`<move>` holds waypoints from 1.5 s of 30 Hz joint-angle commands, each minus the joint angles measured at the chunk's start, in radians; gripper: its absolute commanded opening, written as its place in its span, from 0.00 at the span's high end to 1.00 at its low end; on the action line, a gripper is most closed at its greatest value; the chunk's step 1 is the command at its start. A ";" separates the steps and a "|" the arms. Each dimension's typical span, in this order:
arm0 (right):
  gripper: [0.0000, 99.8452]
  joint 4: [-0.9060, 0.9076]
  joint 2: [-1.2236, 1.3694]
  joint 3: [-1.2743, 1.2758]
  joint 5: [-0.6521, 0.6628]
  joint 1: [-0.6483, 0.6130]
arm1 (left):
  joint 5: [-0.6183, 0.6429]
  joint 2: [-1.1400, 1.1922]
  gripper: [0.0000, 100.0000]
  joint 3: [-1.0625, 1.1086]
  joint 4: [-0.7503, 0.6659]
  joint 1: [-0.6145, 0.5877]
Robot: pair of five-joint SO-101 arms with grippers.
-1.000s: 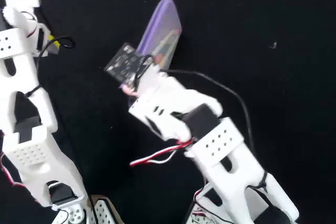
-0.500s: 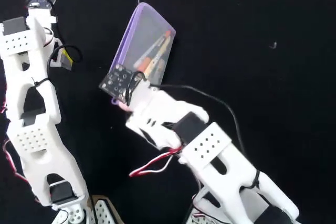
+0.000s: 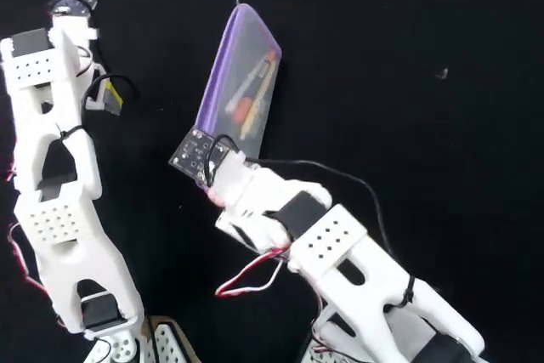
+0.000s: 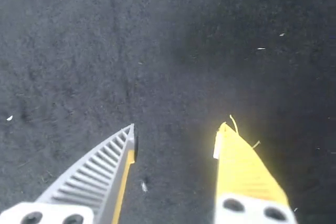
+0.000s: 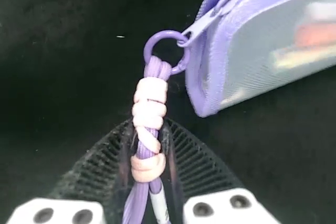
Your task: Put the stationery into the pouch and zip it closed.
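Observation:
A purple, see-through pouch (image 3: 240, 74) lies on the black table with orange and red stationery (image 3: 252, 89) inside it. In the right wrist view the pouch (image 5: 273, 40) has its zip slider at the corner, joined by a ring to a pink and purple braided cord (image 5: 148, 109). My right gripper (image 5: 147, 145) is shut on that cord; in the high view it (image 3: 212, 193) sits just below the pouch's near end. My left gripper (image 4: 176, 135) hangs open over bare black cloth, and in the high view it (image 3: 109, 98) is at the far left, apart from the pouch.
The black table (image 3: 425, 108) stretches to the right of the pouch. A black cable (image 3: 340, 180) runs along the right arm. The left arm (image 3: 51, 193) stands along the left edge.
The right gripper has pulled the cord toward the near side, and the pouch has swung and stretched out lengthwise. The left arm came down.

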 commanded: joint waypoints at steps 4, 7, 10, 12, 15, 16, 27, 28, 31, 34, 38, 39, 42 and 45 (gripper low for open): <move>0.99 -0.052 -0.033 0.054 0.002 -0.071 | -0.005 -0.017 0.75 -0.002 -0.002 0.041; 0.99 -0.046 -0.033 0.068 0.002 -0.066 | -0.009 -0.017 0.75 -0.002 -0.002 0.041; 0.99 -0.046 -0.035 0.087 0.002 -0.048 | -0.011 -0.017 0.75 -0.002 -0.002 0.041; 0.99 -0.046 -0.039 0.079 -0.003 -0.003 | -0.011 -0.023 0.75 -0.002 -0.002 0.042; 0.99 -0.034 -0.042 0.024 -0.003 0.078 | -0.011 -0.028 0.75 -0.005 -0.002 0.042; 0.99 -0.018 -0.042 -0.005 -0.003 0.100 | -0.011 -0.028 0.75 -0.008 0.000 0.042; 0.99 0.153 -0.042 -0.285 0.000 0.147 | -0.089 -0.209 0.75 0.015 0.092 0.128; 0.99 0.153 -0.042 -0.292 0.003 0.147 | -0.092 -0.238 0.75 0.015 0.100 0.136; 0.99 0.153 -0.042 -0.306 0.003 0.147 | -0.095 -0.319 0.75 0.015 0.110 0.143; 0.99 0.155 -0.042 -0.331 0.003 0.149 | -0.114 -0.394 0.75 0.044 0.112 0.143; 0.99 0.193 -0.042 -0.392 0.003 0.149 | -0.222 -0.529 0.75 0.185 0.107 0.170; 0.99 0.206 -0.042 -0.412 0.003 0.149 | -0.239 -0.569 0.75 0.236 0.103 0.177; 0.99 0.229 -0.042 -0.463 0.003 0.149 | -0.281 -0.707 0.75 0.409 0.061 0.213; 0.99 0.244 -0.042 -0.506 0.003 0.150 | -0.287 -0.887 0.75 0.619 -0.040 0.249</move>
